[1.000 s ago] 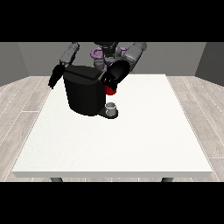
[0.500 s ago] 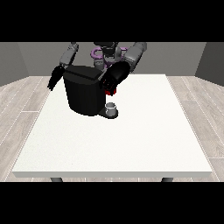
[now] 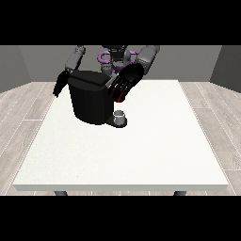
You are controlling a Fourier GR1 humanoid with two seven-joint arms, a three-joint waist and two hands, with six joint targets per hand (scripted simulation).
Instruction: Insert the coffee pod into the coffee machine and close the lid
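Front view: the black coffee machine (image 3: 92, 101) stood at the far left of the white table (image 3: 141, 150), a small grey cup (image 3: 120, 116) on its tray; the hand at the view's right (image 3: 124, 84) was at the machine's top right edge, fingers stretched out in front of the machine's red pod (image 3: 120, 95) holder; the hand at the view's left (image 3: 60, 84) hung beside the machine, fingers straight. The pod was judged light, rigid and smooth, best pinched at its rim.
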